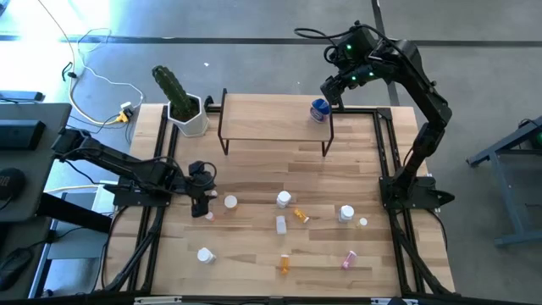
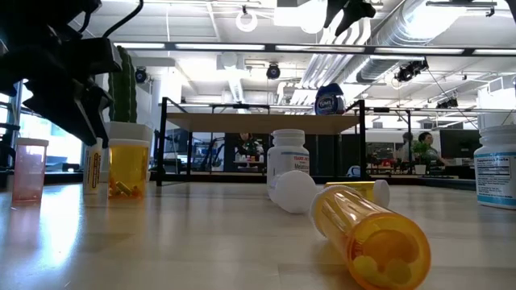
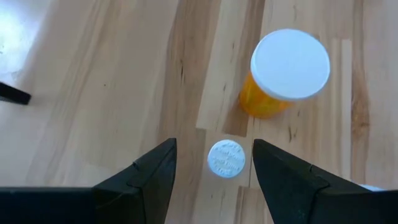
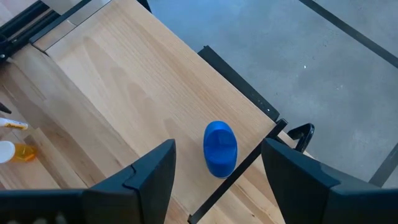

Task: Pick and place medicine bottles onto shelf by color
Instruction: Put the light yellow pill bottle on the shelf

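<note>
- The left end effector (image 1: 201, 203) hangs low over the left side of the counter (image 1: 254, 254). Its two fingers are apart and hold nothing.
- Right under it, between the fingers, stands a tiny bottle with a white cap (image 3: 226, 158). The fingers are not touching it.
- Just beside that one stands an orange bottle with a wide white cap (image 3: 285, 71).
- The right end effector (image 1: 332, 88) is up high, over the right end of the shelf (image 1: 271, 119). Its fingers are spread wide and hold nothing.
- A blue bottle (image 1: 319, 109) sits on the shelf, near its right end and close to the edge. It is the only bottle on the shelf.
- The other medicine bottles are all down on the counter in front of the shelf. They are white, orange and pink.
- Some stand up, like a white bottle (image 1: 284, 199) near the middle.
- Some lie on their side, like an orange bottle (image 1: 284, 264) and a pink bottle (image 1: 348, 259) near the front.
- A cactus in a white pot (image 1: 188, 115) stands by the left end of the shelf.
</note>
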{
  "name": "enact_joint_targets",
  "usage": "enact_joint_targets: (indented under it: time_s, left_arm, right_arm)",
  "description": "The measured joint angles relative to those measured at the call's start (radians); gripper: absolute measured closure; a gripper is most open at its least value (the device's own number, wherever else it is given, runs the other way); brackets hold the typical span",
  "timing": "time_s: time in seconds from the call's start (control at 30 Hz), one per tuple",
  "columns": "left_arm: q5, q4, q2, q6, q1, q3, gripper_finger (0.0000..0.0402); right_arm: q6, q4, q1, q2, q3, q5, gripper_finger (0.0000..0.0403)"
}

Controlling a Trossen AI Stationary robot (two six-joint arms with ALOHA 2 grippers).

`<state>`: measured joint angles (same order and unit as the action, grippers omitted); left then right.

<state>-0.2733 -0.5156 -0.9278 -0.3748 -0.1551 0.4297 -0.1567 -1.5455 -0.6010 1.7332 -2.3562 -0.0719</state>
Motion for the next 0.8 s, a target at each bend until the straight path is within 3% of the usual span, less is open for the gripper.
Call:
enact_joint_targets:
  time_s: [0.27, 0.8]
  left_arm:
    - [0.000, -0.002, -0.042, 0.000, 0.000, 0.000, 0.0210]
    - [0.000, -0.003, -0.048, 0.011, 0.000, 0.000, 0.0327]
  right_arm:
    - [0.000, 0.000, 0.000, 0.000, 0.000, 0.000, 0.0174]
    - [0.000, 0.000, 0.000, 0.000, 0.000, 0.000, 0.0174]
